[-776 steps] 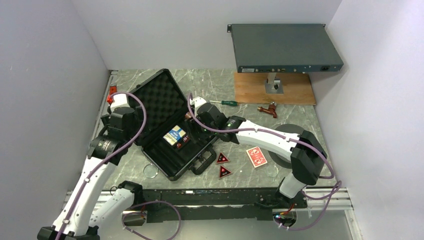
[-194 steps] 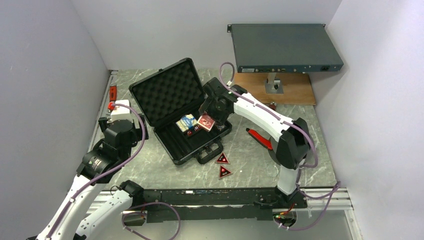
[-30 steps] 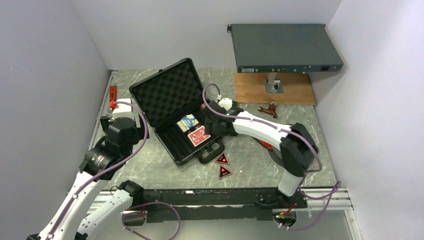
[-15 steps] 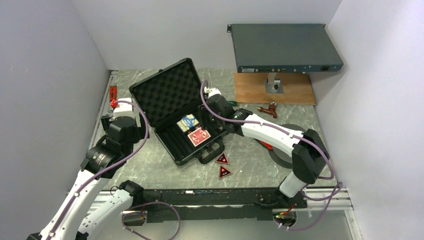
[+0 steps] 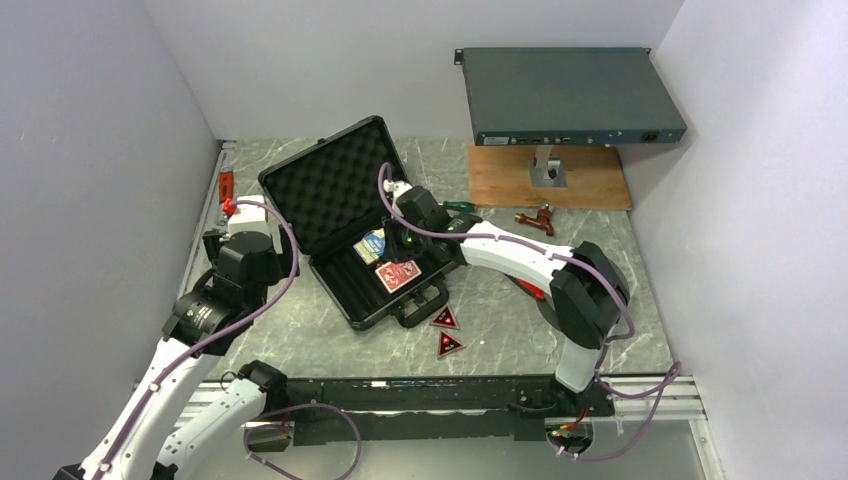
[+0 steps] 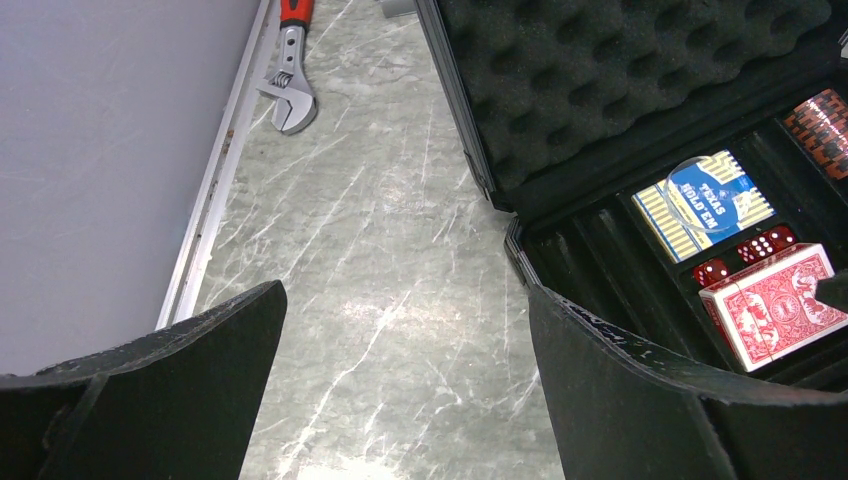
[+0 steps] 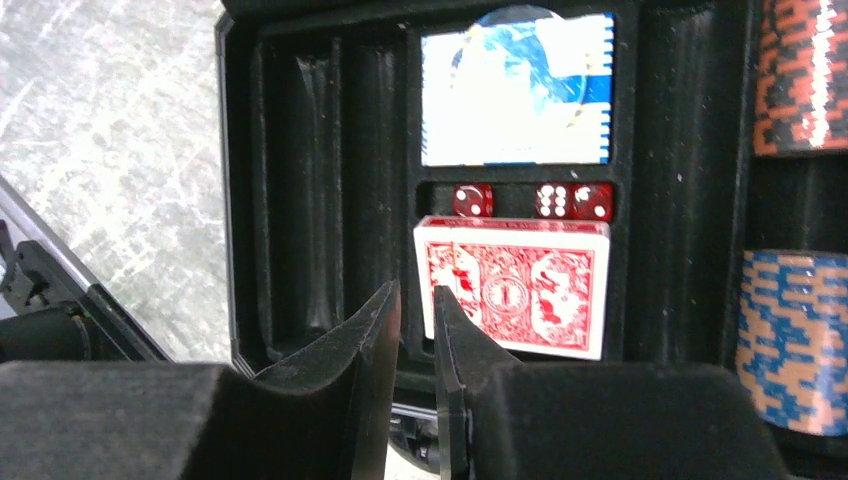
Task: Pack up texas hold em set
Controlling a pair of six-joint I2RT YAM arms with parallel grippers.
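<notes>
red deck [image 5: 398,276] moved into briefcase [image 5: 330,195] | right claw [image 7: 412,295] nearly closed, empty | left claw [image 6: 405,300] wide, empty

The blue card deck [image 6: 706,204] carries the only words that can be read: "TEXAS HOLD'EM" in white capitals on a blue panel (clear from the left wrist, washed out by glare from the right wrist). Beside it the red dice [image 7: 551,199] show white pips; the middle one looks like a six, though the view is soft. The red deck [image 7: 512,285] shows an ornamental back without legible lettering. Markings on the grey box [image 5: 570,95] are too small to read.
</notes>
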